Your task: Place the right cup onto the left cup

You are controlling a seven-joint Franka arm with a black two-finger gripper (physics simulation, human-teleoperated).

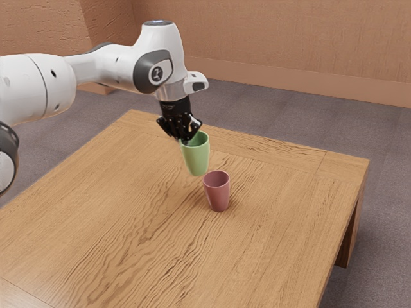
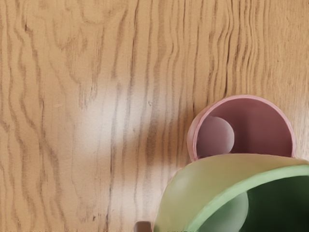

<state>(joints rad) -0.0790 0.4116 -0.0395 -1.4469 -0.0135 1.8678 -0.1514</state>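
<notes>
My gripper (image 1: pixel 185 137) is at the near-left rim of the green cup (image 1: pixel 196 156), shut on its wall. That cup hangs upright, or nearly so, above the table. The pink cup (image 1: pixel 218 192) stands upright on the wood, lower and a little toward the exterior view's right. In the wrist view the green cup (image 2: pixel 188 193) looms large, its rim overlapping part of the pink cup (image 2: pixel 260 121), whose open mouth faces up. The two cups are apart in height.
The wooden table (image 1: pixel 128 212) extends around the pink cup, with its far edge behind the green cup. A wall (image 1: pixel 282 38) rises beyond the grey floor (image 1: pixel 282 115).
</notes>
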